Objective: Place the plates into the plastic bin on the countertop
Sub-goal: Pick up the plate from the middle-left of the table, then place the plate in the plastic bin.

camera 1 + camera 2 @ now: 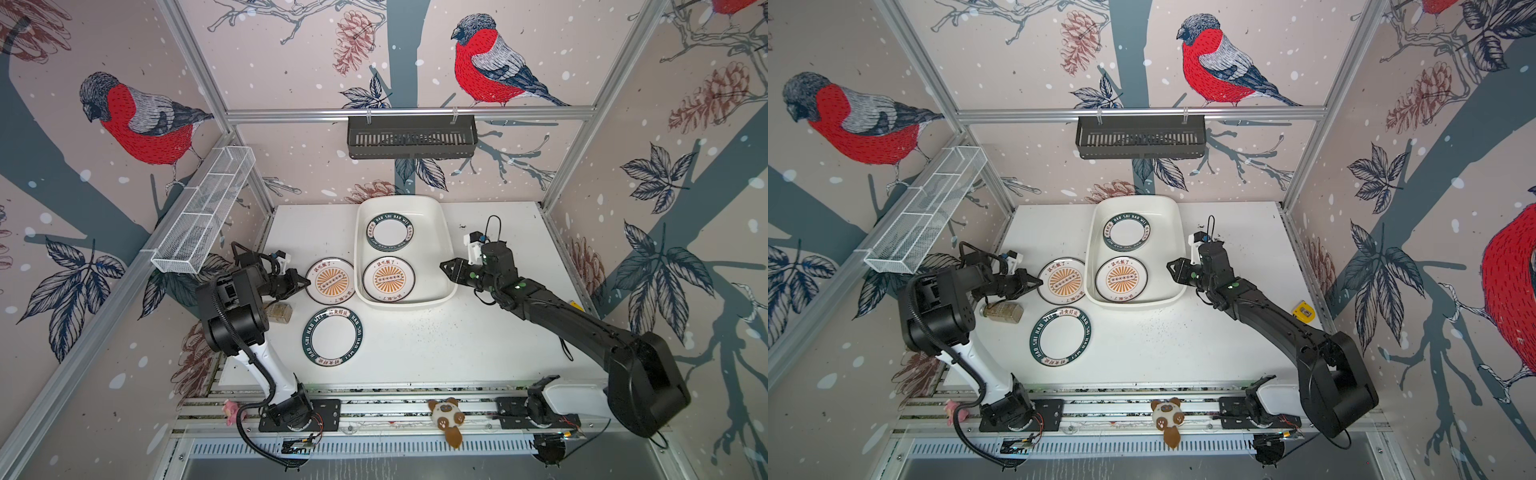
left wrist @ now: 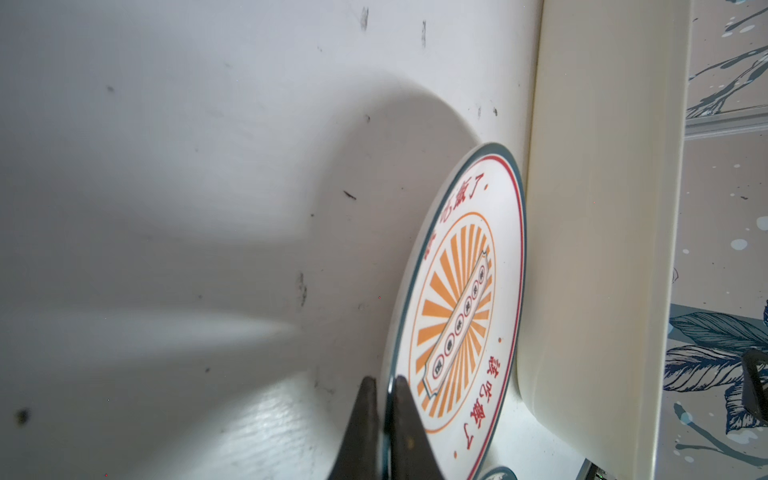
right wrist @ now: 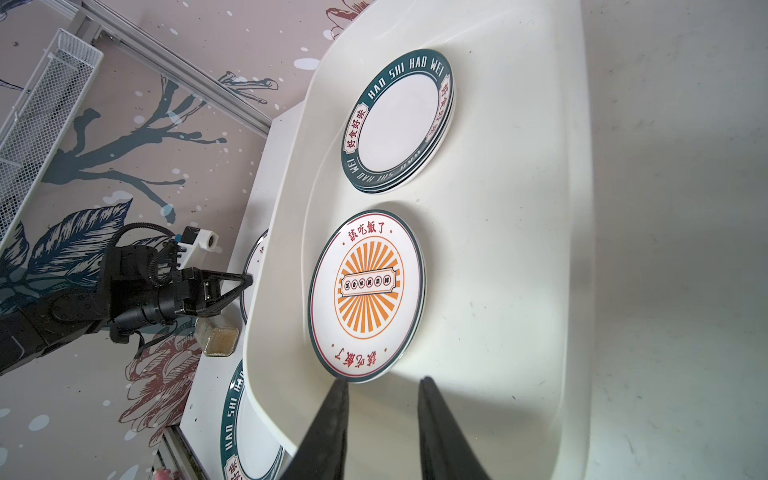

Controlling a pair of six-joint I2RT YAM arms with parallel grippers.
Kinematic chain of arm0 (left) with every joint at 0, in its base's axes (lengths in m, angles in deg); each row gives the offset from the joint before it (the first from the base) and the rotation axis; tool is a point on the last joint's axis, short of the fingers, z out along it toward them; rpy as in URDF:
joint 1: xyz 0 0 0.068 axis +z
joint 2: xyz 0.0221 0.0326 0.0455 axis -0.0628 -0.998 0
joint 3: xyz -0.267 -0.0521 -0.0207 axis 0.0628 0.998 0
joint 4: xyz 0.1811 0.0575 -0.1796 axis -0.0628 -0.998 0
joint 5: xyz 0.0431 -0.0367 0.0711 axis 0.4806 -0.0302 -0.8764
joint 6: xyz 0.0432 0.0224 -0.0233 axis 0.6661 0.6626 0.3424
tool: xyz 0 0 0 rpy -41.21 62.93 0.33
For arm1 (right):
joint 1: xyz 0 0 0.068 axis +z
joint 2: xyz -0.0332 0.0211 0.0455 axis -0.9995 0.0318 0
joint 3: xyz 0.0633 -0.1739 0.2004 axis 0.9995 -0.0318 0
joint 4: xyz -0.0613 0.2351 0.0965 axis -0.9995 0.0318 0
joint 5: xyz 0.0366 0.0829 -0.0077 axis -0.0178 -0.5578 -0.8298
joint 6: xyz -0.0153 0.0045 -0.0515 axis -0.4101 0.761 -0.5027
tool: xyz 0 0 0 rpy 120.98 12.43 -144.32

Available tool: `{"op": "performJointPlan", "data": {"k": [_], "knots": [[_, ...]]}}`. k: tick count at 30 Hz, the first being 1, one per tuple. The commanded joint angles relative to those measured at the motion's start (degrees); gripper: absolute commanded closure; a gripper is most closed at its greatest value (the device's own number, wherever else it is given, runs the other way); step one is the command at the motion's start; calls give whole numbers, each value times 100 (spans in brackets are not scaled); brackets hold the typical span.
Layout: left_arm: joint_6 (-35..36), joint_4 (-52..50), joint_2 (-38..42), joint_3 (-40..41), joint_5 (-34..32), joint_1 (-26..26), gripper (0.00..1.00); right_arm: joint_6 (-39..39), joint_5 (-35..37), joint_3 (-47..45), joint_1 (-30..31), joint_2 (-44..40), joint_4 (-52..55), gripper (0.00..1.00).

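Jaws of the left gripper [image 1: 306, 283] are clamped on the rim of the sunburst plate [image 1: 330, 280], at the edge facing away from the bin [image 1: 446, 249]. The left wrist view shows one finger [image 2: 365, 419] on each face of that rim. This plate sits on the countertop [image 1: 478, 332], just beside the bin's left wall. Jaws of the right gripper [image 1: 444, 266] stand apart and hold nothing; the gripper hangs over the bin's right wall.

Bin contents:
- green-rim stack [image 1: 390, 233], far end
- second sunburst plate [image 1: 384, 279], near end, flat on the floor

A green-rim plate [image 1: 331, 337] lies flat on the countertop, nearer the robot bases than the held plate.
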Motion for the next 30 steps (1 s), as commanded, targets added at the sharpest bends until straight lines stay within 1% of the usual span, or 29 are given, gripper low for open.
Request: {"op": "performJointPlan", "data": {"k": [1,15,24,30], "knots": [[111,-85,79,-96,-329,62,100,7,-69,15,3,-9,-118,69],[-30,-305,824,-442,-286,173,100,-16,-126,102,-24,37,-123,69],[-396,-270,1271,-637,-315,184,100,-34,-166,129,-27,39,-122,69],[-694,-246,1555,-778,-480,183,100,-46,-210,125,-29,70,-135,68]]}}
